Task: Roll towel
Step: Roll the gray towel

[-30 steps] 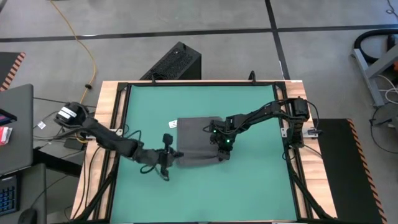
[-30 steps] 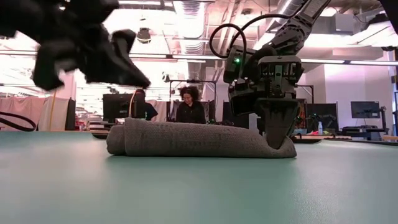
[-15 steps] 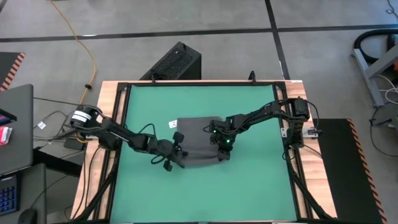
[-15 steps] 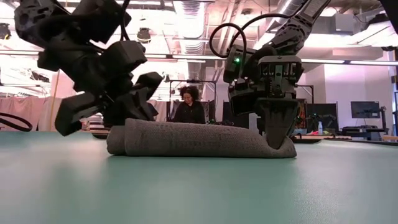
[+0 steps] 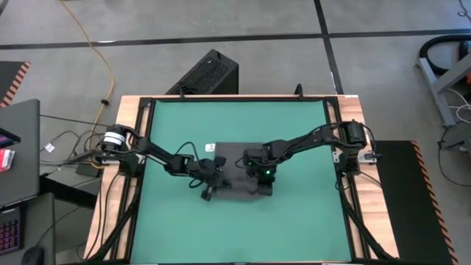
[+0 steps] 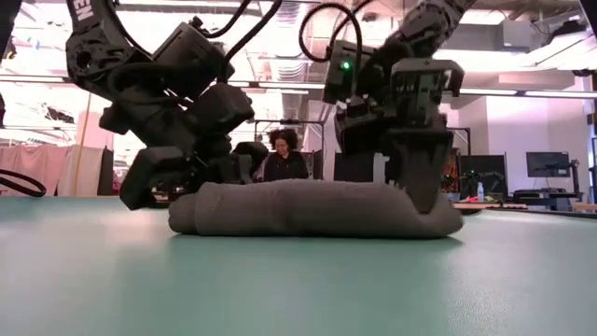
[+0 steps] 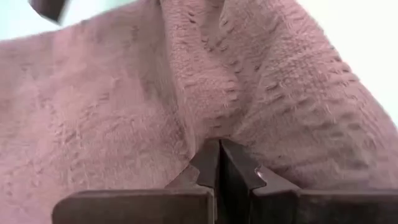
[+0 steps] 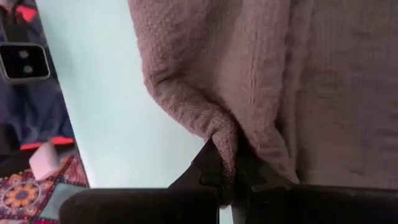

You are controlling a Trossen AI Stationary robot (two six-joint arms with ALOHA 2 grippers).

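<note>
Jaws of the right (image 8: 227, 169) gripper pinch the towel (image 5: 237, 174)

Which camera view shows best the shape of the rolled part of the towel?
The low view: the towel appears from the side as one long, thick roll on the green table. The high view shows only a dark patch between the arms. Each wrist view shows close folds of cloth at the fingertips.

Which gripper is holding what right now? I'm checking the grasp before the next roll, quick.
Left gripper: shut, its tips pressed against the towel, no fold seen between them.
Right gripper: shut on the towel, a fold pinched between its jaws.
</note>
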